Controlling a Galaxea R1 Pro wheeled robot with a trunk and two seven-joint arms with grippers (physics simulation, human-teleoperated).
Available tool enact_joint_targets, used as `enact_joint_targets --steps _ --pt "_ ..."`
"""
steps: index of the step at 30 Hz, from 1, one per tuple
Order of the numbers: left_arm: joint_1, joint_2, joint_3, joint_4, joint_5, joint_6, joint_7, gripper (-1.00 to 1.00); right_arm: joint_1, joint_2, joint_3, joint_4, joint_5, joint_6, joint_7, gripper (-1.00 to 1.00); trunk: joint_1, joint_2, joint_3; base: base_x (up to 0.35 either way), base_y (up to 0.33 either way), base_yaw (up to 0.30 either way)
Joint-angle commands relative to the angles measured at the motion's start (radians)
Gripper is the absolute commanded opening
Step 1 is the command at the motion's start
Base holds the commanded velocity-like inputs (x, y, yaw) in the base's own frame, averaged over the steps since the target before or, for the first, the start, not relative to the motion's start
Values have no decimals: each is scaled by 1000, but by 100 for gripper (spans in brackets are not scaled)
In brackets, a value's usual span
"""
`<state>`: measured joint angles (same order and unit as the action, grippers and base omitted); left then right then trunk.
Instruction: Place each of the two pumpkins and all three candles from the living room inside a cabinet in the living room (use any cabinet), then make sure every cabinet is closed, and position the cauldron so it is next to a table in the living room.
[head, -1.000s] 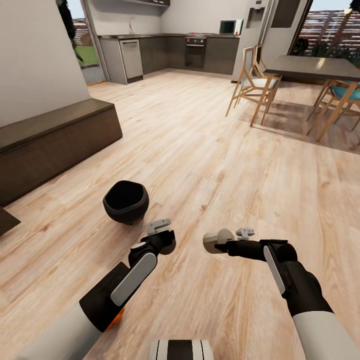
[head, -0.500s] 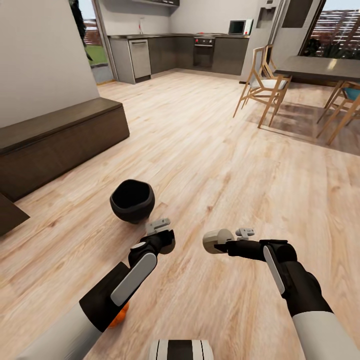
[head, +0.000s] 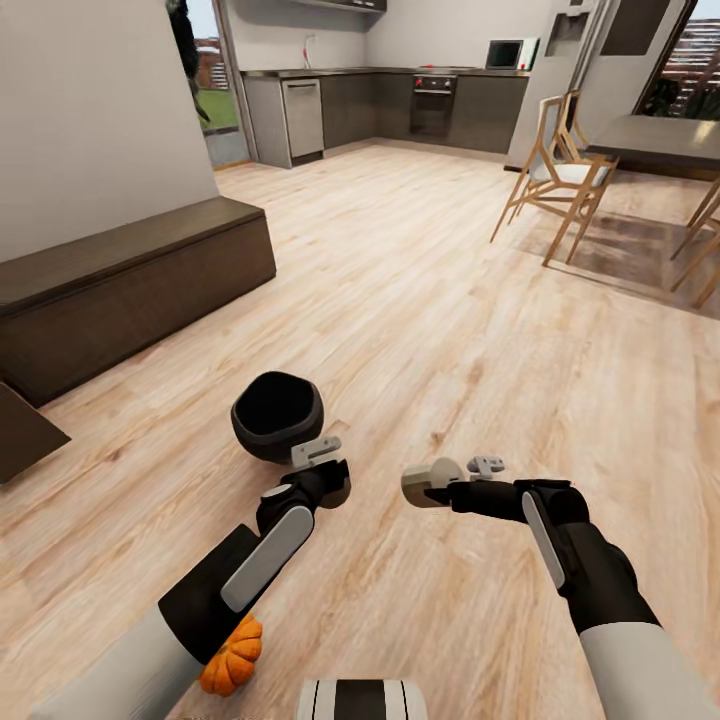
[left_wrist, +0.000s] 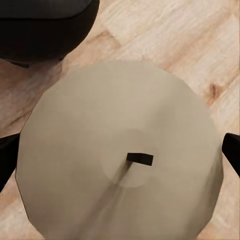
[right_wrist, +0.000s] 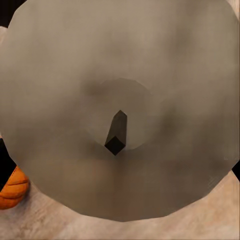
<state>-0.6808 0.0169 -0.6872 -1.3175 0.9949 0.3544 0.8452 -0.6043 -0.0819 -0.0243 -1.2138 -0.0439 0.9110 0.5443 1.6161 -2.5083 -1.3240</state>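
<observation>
On the wood floor right in front of the robot sits the cauldron, upright with its wide black mouth facing up, just beyond the left gripper. That left gripper is clamped around a candle: in the left wrist view the flat beige top with its little dark wick stub takes up most of the picture, a dark finger tip sits at either edge of it, and the cauldron's rounded black side peeks in at one corner. The right gripper is doing the same thing with a second candle, which sticks out sideways toward the left arm, well above the floor (the right wrist view is basically all candle top, wick in the middle). A pumpkin lies on the floor close to the robot's base, half tucked under the left forearm, and a sliver of orange shows at the edge of the right wrist view too. The long dark-brown cabinet runs along the wall on the left, well apart from the cauldron, and one drawer at its near left end is pulled open. Farther back there's a dining table with wooden chairs on the right, and a kitchen at the far end.
</observation>
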Motion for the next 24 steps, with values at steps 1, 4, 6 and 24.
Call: enact_joint_targets --steps 1,4,6,24 --pt "0 0 0 0 -1 0 0 -100 0 4 0 0 -2 0 -3 -100 0 0 0 7 0 286" --pt "1 0 0 0 -1 0 0 -100 0 8 0 0 -2 0 -18 -100 0 0 0 3 0 287" --pt "0 0 0 0 -1 0 0 -100 0 10 0 0 -2 0 -24 -100 0 0 0 1 0 288" --pt "1 -1 0 7 -1 0 0 -100 0 14 1 0 -4 0 -27 -100 0 0 0 0 0 288"
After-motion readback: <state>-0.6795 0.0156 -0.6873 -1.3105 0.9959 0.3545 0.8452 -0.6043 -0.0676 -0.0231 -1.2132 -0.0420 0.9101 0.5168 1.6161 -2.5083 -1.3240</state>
